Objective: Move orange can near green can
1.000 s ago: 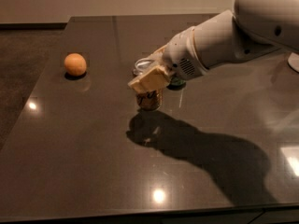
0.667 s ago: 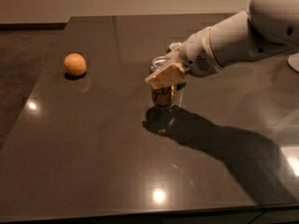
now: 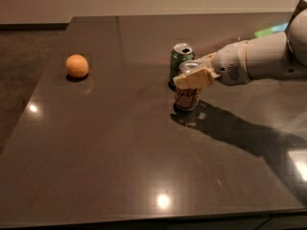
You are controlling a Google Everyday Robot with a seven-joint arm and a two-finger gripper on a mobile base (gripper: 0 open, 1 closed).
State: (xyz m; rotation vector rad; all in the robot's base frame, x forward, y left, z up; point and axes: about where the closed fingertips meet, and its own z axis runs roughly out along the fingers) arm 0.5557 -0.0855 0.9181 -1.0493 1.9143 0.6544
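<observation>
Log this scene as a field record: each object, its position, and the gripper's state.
table: dark, glossy top
orange can: upright, right of centre, top held by the gripper
green can: upright, just behind the orange can; cannot tell if they touch
orange fruit: far left, alone
gripper: reaches in from the right, shut on the orange can's top
task status: cans close together, orange can not yet released
</observation>
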